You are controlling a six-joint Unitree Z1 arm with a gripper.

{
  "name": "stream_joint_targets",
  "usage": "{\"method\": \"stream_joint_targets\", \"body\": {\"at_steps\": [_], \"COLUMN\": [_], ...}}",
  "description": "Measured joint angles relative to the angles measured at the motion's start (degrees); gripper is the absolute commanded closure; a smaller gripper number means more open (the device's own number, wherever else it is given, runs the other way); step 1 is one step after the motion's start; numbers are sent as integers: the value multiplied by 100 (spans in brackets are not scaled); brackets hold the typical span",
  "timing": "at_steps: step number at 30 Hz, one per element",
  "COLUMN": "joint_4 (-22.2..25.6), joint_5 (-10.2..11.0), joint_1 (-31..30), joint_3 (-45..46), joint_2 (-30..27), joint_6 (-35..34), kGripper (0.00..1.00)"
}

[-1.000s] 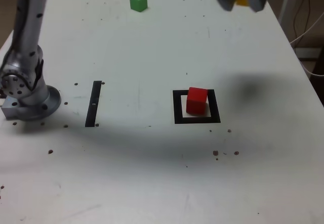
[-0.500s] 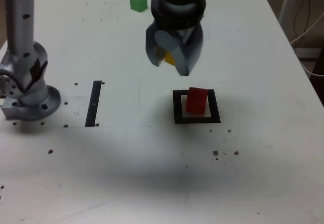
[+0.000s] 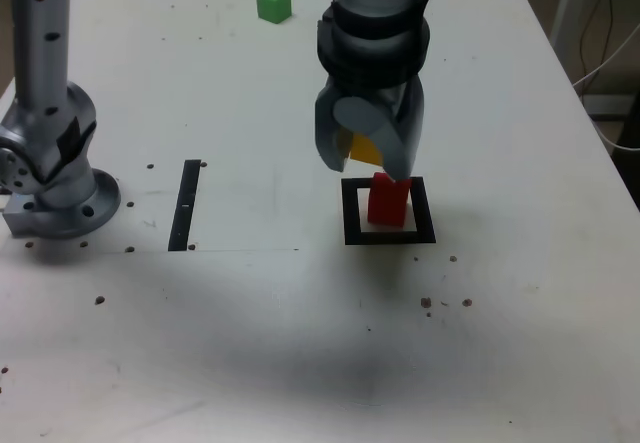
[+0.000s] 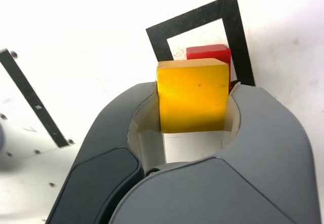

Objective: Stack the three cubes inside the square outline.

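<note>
My gripper point(image 3: 370, 153) hangs just above the square outline point(image 3: 350, 213), shut on the yellow cube point(image 3: 364, 149). In the wrist view the yellow cube point(image 4: 192, 95) sits clamped between the two grey jaws, with the gripper point(image 4: 195, 107) over the outline point(image 4: 157, 39). The red cube point(image 3: 388, 201) stands inside the outline, right under the yellow one and partly hidden by it; its top edge shows as the red cube point(image 4: 208, 52) behind the yellow block. The green cube point(image 3: 273, 4) rests alone at the table's far edge.
A straight black strip point(image 3: 185, 205) lies on the white table toward the exterior view's left. The arm's silver base point(image 3: 50, 178) stands at the left edge. Small dark specks dot the tabletop. Cables hang off the right side point(image 3: 600, 53).
The gripper, holding the yellow cube, swung from the far right corner toward the middle and came down over the red cube in the outline. Red and green cubes have stayed put.
</note>
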Motion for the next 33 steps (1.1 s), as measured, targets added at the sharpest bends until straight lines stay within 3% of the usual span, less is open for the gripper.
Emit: {"method": "stream_joint_targets", "body": {"at_steps": [15,33], "joint_4": [-730,-887], "joint_5": [-354,-225], "joint_1": [0,42], "joint_3": [297,455], "joint_2": [285,286], "joint_6": [-447,-449], "kGripper": [72,69]}}
